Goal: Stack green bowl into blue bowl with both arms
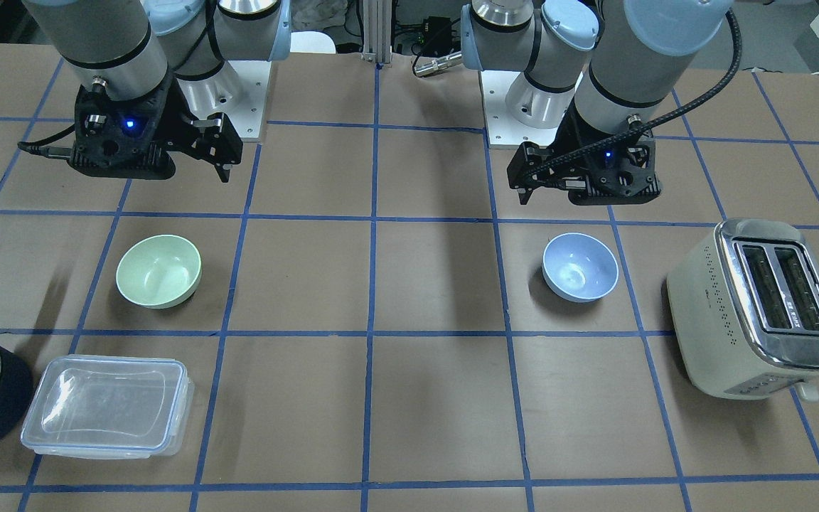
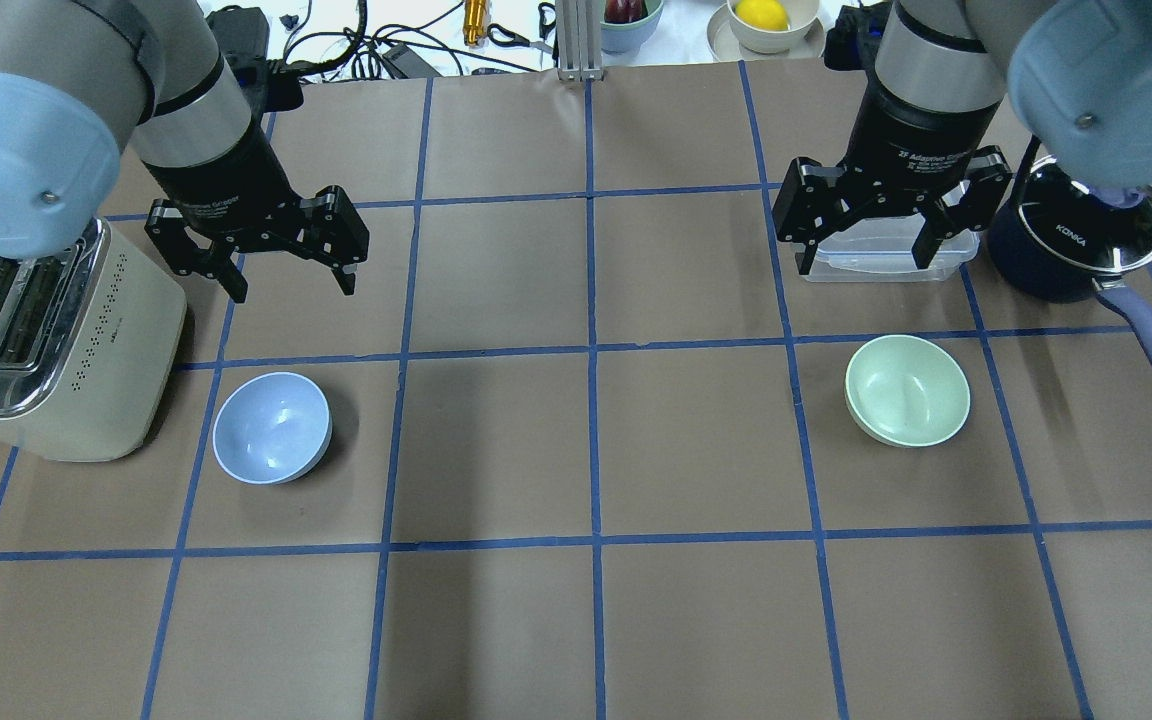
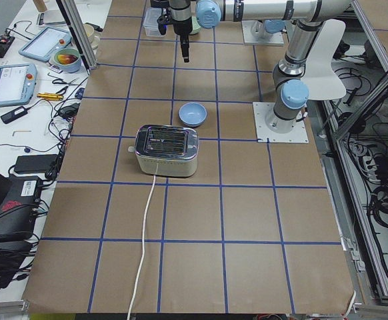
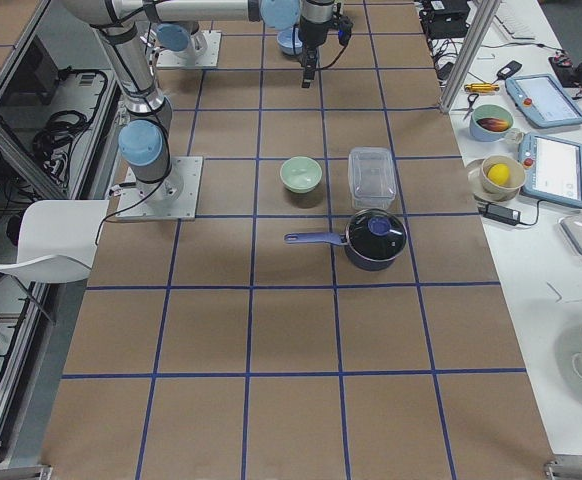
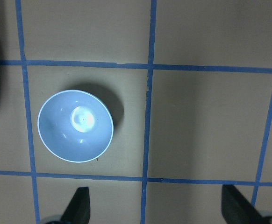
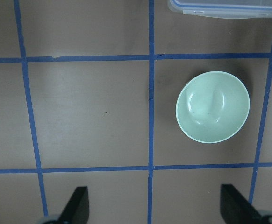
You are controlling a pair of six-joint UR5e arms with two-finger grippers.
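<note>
Green bowl (image 2: pixel 907 390) upright on tabletop (image 2: pixel 586 450), untouched beneath raised right pincer (image 2: pixel 866 262), jaws spread and empty, blue bowl (image 2: pixel 272 428) well apart, under spread, empty left pincer (image 2: pixel 291 285)

The overhead view looks forward and down from behind the robot; the front-facing view looks steeply down from the opposite side, arm mounts (image 1: pixel 253 99) at top of frame. Both cover the same middle stretch of table (image 2: pixel 596 620), mirrored. Side views look along the table from its ends, high and far off. Each wrist view points straight down at close range, the left framing the blue bowl (image 5: pixel 75 126) left of centre and the right the green bowl (image 6: pixel 212 106) right of centre.
</note>
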